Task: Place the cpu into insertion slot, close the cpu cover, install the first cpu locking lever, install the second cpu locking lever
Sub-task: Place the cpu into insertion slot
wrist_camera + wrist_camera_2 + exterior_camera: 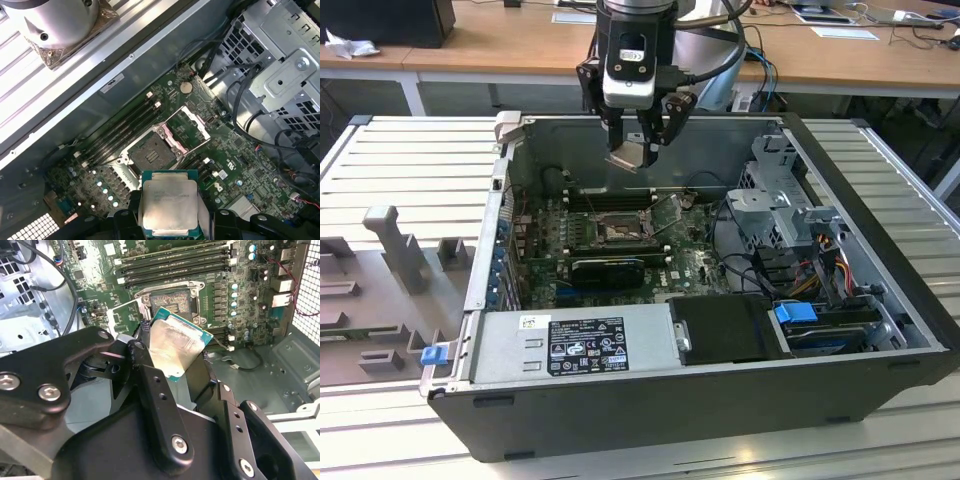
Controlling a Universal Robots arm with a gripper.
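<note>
My gripper (pixel 632 152) is shut on the cpu (pixel 630 157), a flat square chip with a pale metal top, held by two opposite edges between black fingers (pixel 125 220). It hangs tilted inside the open computer case, well above the green board. The cpu (pixel 169 202) (pixel 177 345) appears in both wrist views. The insertion slot (pixel 618 232) (pixel 152 152) (pixel 175 302) lies open with its dark centre bare. The cpu cover (pixel 189 124) (pixel 126 315) is swung back, off to one side of the slot. I can make out one of the two locking levers at the socket, but I cannot make out the other among the socket's metalwork.
A grey labelled power-supply box (pixel 590 345) fills the case's near side. A metal drive cage (pixel 785 200) with cables stands at the exterior view's right. Memory slots (pixel 610 198) run behind the socket, a black card (pixel 610 268) in front. A grey fixture (pixel 395 250) sits outside the case.
</note>
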